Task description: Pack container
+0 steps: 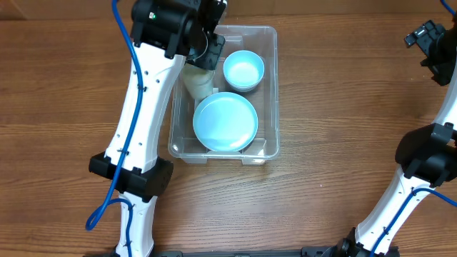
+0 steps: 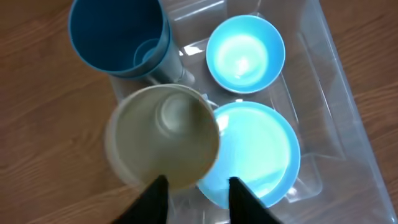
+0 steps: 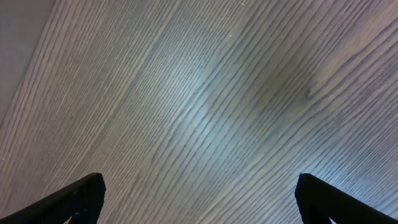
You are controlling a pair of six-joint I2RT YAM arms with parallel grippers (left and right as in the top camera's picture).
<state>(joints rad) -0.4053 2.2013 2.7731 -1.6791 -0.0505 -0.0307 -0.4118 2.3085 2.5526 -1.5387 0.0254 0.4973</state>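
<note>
Container (image 1: pixel 271 93) sits mid-table, already holding a light-blue plate (image 1: pixel 225 121) and a light-blue bowl (image 1: pixel 243 71). A blue cup (image 2: pixel 118 34) seems to stand in its corner.

Step in hand: the cream cup (image 2: pixel 163 137). My left gripper (image 2: pixel 198 180) hangs over it, fingers part-spread at its rim. I can't tell if they bite.

Next, I judge: leave it beside the plate and draw my left gripper away.

Right gripper (image 3: pixel 199 180) is spread wide over bare table (image 1: pixel 343 178), well apart.
</note>
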